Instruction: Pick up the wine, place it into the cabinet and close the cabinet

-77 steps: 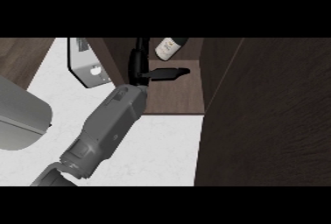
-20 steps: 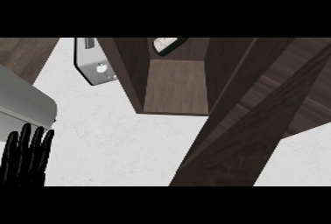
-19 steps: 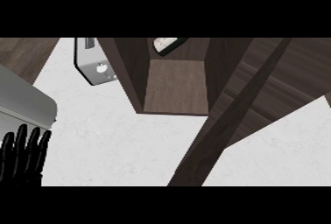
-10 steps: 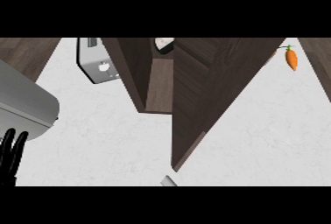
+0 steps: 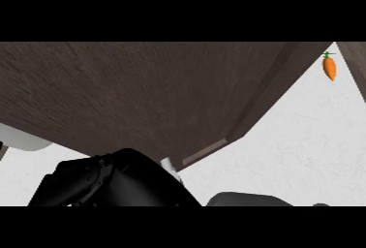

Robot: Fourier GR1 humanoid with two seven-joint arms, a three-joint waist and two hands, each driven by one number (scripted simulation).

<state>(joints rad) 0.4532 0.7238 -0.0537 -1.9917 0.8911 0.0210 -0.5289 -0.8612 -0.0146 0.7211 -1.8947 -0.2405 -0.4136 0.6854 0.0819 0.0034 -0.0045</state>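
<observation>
One wide dark brown wooden cabinet door [image 5: 143, 92] was there, and one narrow strip of the same brown wood [image 5: 355, 63] at the upper right edge. There was one small orange carrot with a green top [image 5: 329, 68] and one white speckled counter [image 5: 300, 145]. One pale grey rounded appliance corner [image 5: 25, 140] showed at the left. One bulky black hand [image 5: 107, 184] could be counted, plus one more dark rounded shape [image 5: 247, 199] at the lower edge, too little of it showing to name.
</observation>
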